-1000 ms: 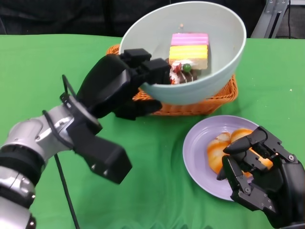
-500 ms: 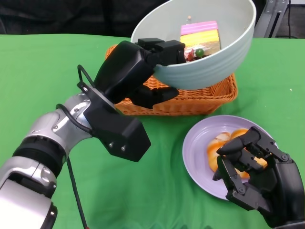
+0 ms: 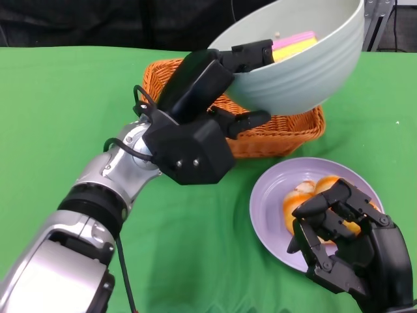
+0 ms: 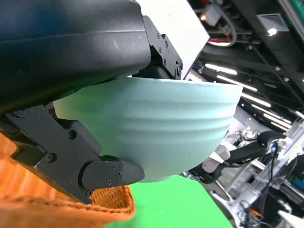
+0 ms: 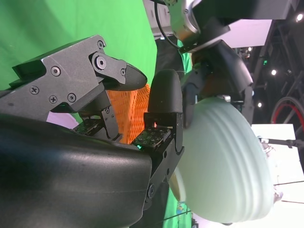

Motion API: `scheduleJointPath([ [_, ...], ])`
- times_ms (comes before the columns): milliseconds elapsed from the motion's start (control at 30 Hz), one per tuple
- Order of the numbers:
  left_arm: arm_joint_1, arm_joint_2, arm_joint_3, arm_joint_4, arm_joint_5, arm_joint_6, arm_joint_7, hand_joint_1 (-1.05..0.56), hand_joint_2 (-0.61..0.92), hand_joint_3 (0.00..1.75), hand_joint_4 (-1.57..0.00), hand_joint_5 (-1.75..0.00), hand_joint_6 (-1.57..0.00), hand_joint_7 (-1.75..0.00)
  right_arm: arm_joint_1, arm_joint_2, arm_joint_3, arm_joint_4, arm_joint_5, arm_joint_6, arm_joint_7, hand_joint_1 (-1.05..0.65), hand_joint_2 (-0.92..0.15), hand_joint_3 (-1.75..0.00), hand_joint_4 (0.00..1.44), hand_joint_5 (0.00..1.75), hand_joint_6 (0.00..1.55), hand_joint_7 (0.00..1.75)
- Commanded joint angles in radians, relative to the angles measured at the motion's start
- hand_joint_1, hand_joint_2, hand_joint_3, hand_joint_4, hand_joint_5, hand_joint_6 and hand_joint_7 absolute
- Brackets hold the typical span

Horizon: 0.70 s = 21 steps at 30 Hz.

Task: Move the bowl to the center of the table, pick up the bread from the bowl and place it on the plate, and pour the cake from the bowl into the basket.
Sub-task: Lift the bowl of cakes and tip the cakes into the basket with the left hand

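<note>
Bowl (image 3: 306, 62) higher and tipped further away over the basket (image 3: 287, 127) than before, left hand (image 3: 212, 78) gripping its rim, cake (image 3: 294, 44) now barely visible inside, right hand (image 3: 339, 238) curled, empty, over bread (image 3: 306, 199) on plate (image 3: 270, 208).

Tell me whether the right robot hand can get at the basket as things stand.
Probably not cleanly: the bowl, held by the left robot hand, hangs over the basket; the right robot hand sits over the plate.
</note>
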Motion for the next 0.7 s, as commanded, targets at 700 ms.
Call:
scheduleJointPath([
  [700, -0.080, -0.127, 0.162, 0.054, -0.233, 0.160, -0.216, -0.10, 0.61, 1.05, -0.75, -1.75, -0.64, -1.58, 0.006, -0.008, 0.010, 0.016, 0.017, -0.013, 0.016, -0.13, -0.74, -0.67, 0.68, 1.63, 0.60, 1.30],
])
